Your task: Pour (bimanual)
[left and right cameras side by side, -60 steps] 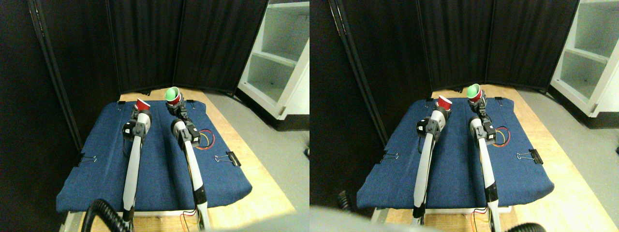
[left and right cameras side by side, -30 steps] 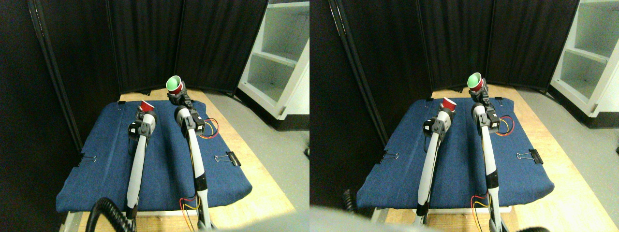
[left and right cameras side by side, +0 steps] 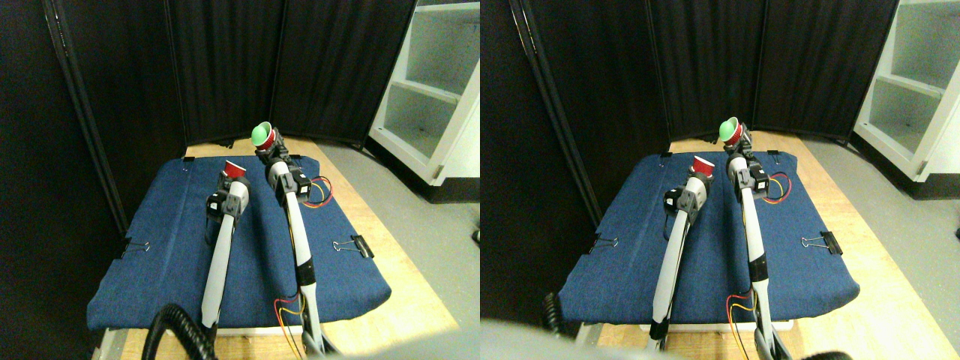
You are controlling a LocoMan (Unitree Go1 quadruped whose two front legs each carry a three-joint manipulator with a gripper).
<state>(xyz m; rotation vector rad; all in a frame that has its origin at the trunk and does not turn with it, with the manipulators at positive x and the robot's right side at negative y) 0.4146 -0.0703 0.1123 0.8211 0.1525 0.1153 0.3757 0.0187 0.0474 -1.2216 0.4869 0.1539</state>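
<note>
Stereo pair view, near to far. Blue cloth (left and right cameras side by side: 165, 255) under both arms, clipped at edges by binder clips (left and right cameras side by side: 352, 244). Left gripper (left and right cameras side by side: 232, 177) up off the cloth, clamped on red cup (left and right cameras side by side: 236, 169); cup upright, mouth up, sitting directly above the gripper. Right gripper (left and right cameras side by side: 268, 144) just beyond and to the right of the left one, higher, grasping green-lined cup (left and right cameras side by side: 262, 134) at its red base; cup tilted with mouth turned left, toward the red cup. Green-lined cup mouth above and a bit past the red cup rim, close but apart, not touching. What looks like a green ball visible in the green-lined cup; contents of the red cup not visible. Progress, judged: both cups picked up and lifted, brought near, tilt begun; left to do: closing the gap over the red cup, tipping further, pouring out, righting the cup. White shelf (left and right cameras side by side: 435, 82) far right, black curtain (left and right cameras side by side: 225, 67) behind.
</note>
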